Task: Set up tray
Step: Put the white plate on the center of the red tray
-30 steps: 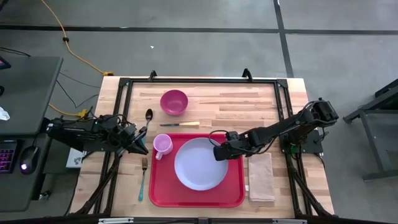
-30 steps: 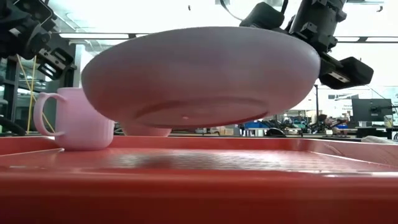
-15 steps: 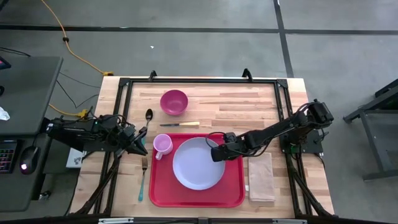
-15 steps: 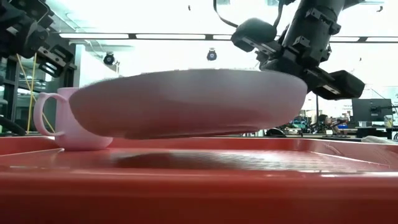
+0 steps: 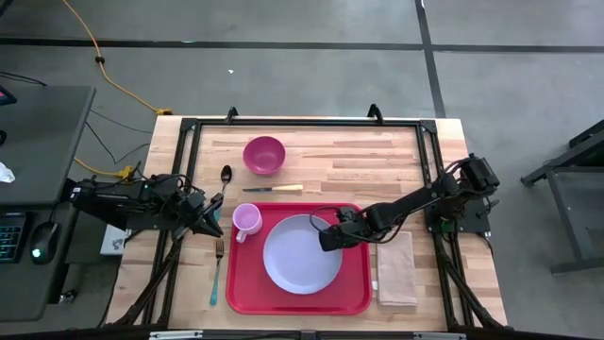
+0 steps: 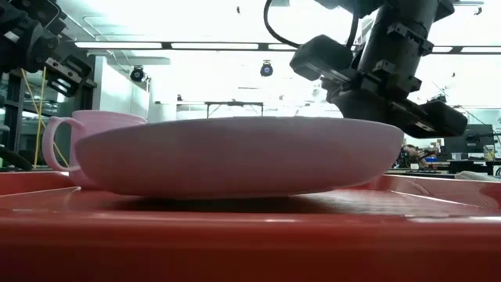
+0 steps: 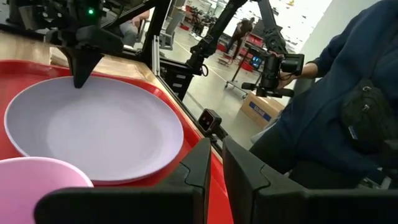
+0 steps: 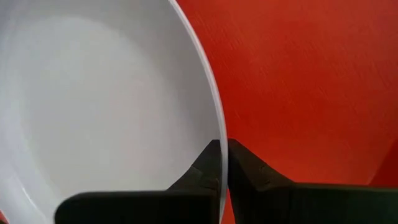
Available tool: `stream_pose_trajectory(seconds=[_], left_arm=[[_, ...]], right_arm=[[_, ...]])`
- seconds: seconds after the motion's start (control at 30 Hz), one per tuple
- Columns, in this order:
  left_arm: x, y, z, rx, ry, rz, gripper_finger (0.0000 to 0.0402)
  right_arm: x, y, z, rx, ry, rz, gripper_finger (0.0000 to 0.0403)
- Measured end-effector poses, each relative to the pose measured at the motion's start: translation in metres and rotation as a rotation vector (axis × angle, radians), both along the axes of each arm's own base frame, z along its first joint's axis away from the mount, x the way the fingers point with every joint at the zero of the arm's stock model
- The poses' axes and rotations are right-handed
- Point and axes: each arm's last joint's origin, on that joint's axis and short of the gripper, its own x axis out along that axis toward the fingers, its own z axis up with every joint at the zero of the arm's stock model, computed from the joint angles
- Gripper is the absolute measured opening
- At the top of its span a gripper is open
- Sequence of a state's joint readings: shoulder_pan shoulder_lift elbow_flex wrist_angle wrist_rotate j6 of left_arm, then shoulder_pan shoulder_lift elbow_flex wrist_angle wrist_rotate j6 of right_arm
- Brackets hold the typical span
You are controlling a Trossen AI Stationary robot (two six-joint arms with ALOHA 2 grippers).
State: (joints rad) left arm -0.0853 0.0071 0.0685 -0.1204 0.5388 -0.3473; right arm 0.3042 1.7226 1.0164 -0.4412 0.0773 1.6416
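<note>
The right gripper (image 5: 327, 237) is pinching the plate (image 5: 302, 254) by its rim, its arm reaching in low across the red tray (image 5: 356, 300). Under it, the plate is lying flat on the tray, whose long axis is running across the wooden table (image 5: 359, 156). Beyond the plate, the left gripper (image 5: 213, 220) is waiting nearly closed beside the cup (image 5: 246, 221). A person (image 7: 336, 99) is standing past the table.

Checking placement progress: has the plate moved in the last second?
Yes. The plate, gripped by the right gripper, has come down onto the tray.
</note>
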Motion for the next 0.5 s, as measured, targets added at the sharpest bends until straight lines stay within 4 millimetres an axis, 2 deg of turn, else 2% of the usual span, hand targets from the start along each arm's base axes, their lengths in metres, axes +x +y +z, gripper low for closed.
stream_pose_trajectory(seconds=[0.5], left_arm=[[0.0000, 0.0000, 0.0000, 0.001, -0.001, -0.001, 0.0074]], right_arm=[[0.0004, 0.0003, 0.0002, 0.006, -0.004, 0.003, 0.0000]])
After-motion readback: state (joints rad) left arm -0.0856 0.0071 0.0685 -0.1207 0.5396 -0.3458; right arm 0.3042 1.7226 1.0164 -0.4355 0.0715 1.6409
